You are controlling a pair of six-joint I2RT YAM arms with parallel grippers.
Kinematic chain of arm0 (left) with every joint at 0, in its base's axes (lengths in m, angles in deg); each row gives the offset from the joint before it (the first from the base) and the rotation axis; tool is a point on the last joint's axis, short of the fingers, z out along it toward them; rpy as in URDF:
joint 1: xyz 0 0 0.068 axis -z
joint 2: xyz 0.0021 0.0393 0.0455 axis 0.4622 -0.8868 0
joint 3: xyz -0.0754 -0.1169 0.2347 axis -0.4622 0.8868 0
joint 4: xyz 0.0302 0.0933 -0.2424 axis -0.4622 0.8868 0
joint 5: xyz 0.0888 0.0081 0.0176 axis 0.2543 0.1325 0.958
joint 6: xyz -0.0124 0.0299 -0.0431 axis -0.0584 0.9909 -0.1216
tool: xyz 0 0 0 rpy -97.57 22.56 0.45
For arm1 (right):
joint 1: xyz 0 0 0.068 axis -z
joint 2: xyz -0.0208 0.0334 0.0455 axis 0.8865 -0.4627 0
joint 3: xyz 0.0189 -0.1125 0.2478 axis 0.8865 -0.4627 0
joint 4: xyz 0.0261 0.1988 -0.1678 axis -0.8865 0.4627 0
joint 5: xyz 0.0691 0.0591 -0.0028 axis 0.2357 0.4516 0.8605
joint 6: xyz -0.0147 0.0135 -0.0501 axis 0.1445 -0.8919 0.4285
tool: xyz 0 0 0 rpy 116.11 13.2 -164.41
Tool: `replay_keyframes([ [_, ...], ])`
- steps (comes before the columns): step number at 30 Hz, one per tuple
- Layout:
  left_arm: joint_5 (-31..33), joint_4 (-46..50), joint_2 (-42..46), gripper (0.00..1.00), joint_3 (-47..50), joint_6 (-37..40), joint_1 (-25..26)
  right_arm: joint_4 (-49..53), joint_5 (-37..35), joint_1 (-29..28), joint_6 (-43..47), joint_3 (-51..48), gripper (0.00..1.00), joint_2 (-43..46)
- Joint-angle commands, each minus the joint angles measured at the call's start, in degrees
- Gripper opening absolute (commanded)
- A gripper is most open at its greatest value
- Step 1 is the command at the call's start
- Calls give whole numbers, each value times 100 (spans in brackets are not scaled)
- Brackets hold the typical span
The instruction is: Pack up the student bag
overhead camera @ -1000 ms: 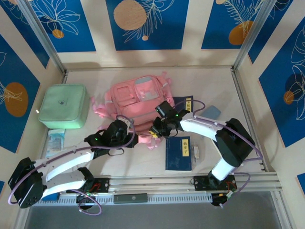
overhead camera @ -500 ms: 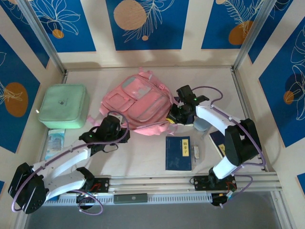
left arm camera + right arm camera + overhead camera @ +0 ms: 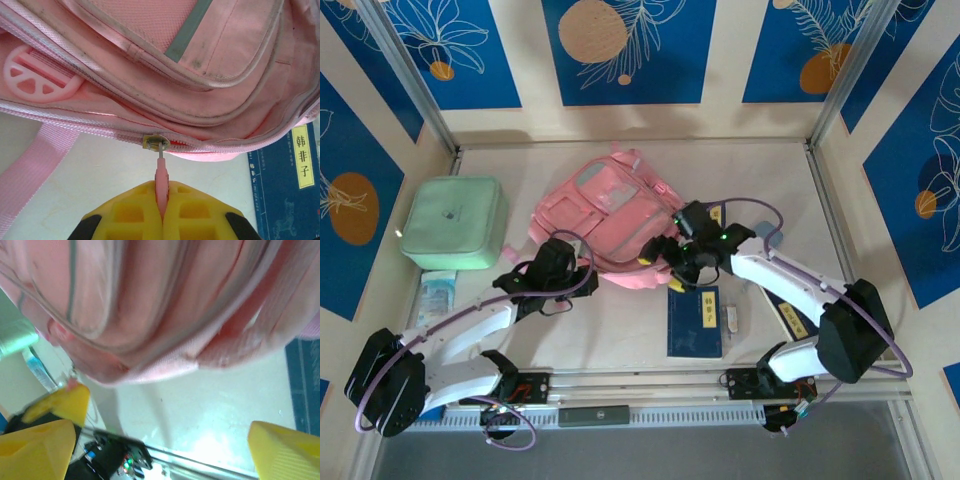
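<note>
A: Mid-counter (image 3: pixel 620 330), bag (image 3: pixel 615 215) lies flat, pockets up. Left tool (image 3: pixel 161 202)?
B: Clamped tight on zipper pull (image 3: pixel 160 175) at the bag's near edge.
A: Right tool (image 3: pixel 155 445)?
B: Jaws spread wide, holding nothing, just beside the bag's near-right edge, near blue book (image 3: pixel 695 322).

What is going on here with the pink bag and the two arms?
The left fingers are shut on the zipper pull of the student bag, which lies flat on the table. The right fingers are open at the bag's near edge and grip nothing. A blue book lies on the table near the bag, not packed yet, and a mint-green case sits to the left.
</note>
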Motion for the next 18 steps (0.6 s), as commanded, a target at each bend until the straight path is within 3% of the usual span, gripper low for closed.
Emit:
replay_keyframes([
  [1, -248, -385, -5, 0, 55, -37, -22, -392, -59, -247, -990, -3, 92, -296],
  [5, -292, -418, 5, 0, 70, -64, -22, -658, -223, -370, -1148, 359, 90, -930],
  [10, -336, -430, 57, 0, 98, -4, -26, -643, -210, -285, -806, 875, 78, -1681],
  [14, -221, -325, 177, 0, 119, 88, -24, -824, -281, -227, -566, 768, 55, -1762],
  [18, -10, 22, 265, 0, -14, 250, -68, -848, -236, -50, -317, 612, 21, -1623],
])
